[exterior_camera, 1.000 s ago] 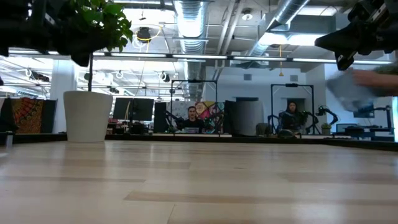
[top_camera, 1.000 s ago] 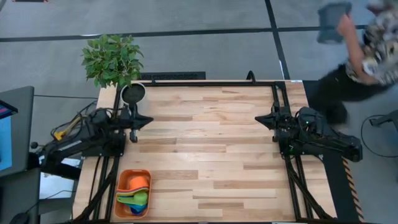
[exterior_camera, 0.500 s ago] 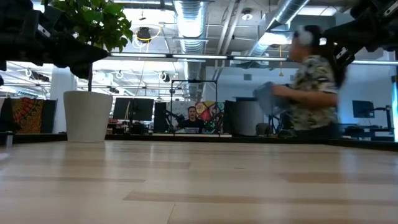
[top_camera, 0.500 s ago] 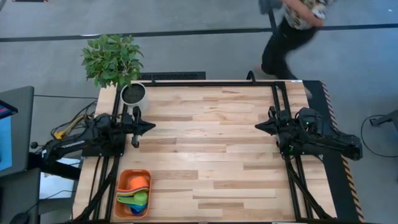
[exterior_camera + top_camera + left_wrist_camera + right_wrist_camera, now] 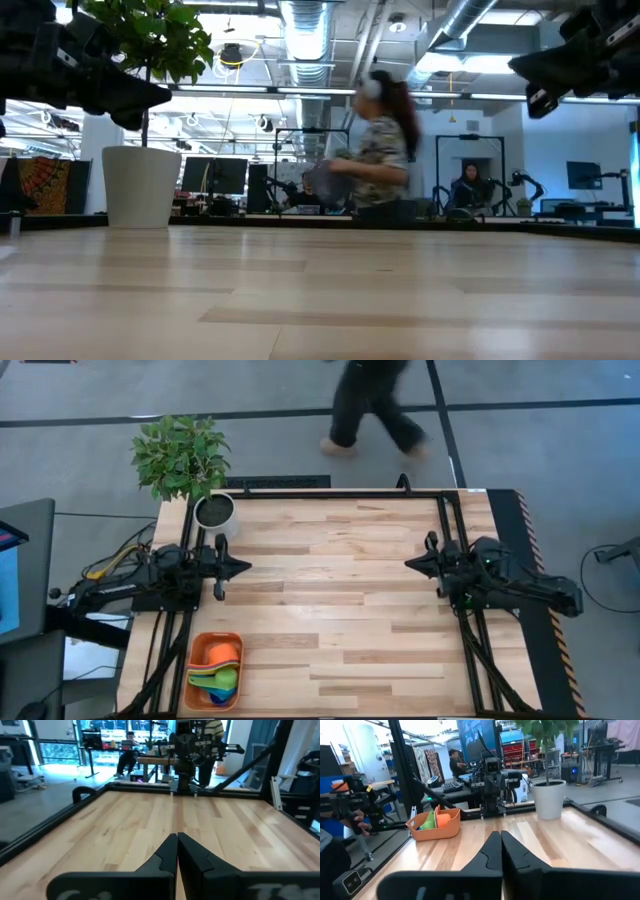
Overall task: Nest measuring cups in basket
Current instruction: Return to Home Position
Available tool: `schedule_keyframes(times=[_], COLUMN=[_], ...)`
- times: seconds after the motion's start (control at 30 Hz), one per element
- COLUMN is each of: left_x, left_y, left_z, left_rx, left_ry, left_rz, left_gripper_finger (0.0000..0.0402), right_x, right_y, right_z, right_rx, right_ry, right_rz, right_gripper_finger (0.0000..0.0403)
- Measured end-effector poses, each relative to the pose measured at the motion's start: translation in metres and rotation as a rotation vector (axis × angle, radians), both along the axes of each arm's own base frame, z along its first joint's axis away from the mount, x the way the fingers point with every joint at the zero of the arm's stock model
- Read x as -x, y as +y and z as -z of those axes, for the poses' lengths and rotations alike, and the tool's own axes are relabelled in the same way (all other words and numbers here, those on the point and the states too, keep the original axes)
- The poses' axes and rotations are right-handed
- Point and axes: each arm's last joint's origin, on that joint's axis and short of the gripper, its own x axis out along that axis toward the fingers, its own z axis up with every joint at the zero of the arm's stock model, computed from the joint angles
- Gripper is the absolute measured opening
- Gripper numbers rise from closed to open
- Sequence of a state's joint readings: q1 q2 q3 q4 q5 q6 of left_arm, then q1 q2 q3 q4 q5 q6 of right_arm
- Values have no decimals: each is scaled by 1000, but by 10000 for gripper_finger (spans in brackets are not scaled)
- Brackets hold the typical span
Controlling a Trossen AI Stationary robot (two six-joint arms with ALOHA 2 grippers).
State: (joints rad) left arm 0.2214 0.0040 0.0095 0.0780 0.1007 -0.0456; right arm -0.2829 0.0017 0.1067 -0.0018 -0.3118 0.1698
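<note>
The orange basket (image 5: 200, 651) sits flat on the table near its near left corner, and it also shows in the right wrist view (image 5: 426, 833). Several measuring cups lie inside it: an orange one (image 5: 225, 653), a green one (image 5: 229, 678), a yellow one (image 5: 203, 681) and a blue one (image 5: 216, 696). My left gripper (image 5: 246, 568) hangs shut above the table's left side, far from the basket, pointing level toward the right edge (image 5: 177, 838). My right gripper (image 5: 408, 564) hangs shut above the right side, pointing toward the left edge (image 5: 500, 836). Neither holds anything.
A white pot (image 5: 214, 510) with a green plant (image 5: 180, 452) stands at the far left corner. A black frame (image 5: 330, 493) runs along the table's edges. A person (image 5: 370, 405) walks past beyond the far edge. Bare wood (image 5: 330, 600) lies between the arms.
My left gripper has swung a little toward the table's near edge and sunk, staying shut. The person beyond the far edge has walked from the right side toward the left.
</note>
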Motion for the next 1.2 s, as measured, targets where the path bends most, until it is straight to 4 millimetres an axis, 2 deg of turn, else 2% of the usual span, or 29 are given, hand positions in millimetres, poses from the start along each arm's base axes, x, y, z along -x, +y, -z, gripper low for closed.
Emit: schedule_keyframes(times=[0.17, 0.37, 0.6, 0.9, 1.07, 1.2], left_x=[0, -1, -1, -2, -3, -3], left_y=[-1, -4, -6, -16, -19, -23], left_z=[-1, 0, 0, -1, 1, 1], left_rx=[-7, -23, -25, 44, 6, 59], left_ry=[-11, -6, -5, -14, 12, 7], left_rz=[11, 39, 54, 143, 40, 76], left_gripper_finger=[0, 0, 0, 0, 0, 0], right_x=[-3, -7, -6, -8, -9, -9], right_y=[-1, -2, 0, 7, 10, 12], right_z=[11, 20, 18, 24, 27, 27], right_rx=[-42, -8, 11, -63, -27, -27], right_ry=[18, -31, -59, 10, 29, 34], right_rz=[-4, -7, -53, -102, -98, -110], right_gripper_finger=[11, 5, 9, 10, 8, 17])
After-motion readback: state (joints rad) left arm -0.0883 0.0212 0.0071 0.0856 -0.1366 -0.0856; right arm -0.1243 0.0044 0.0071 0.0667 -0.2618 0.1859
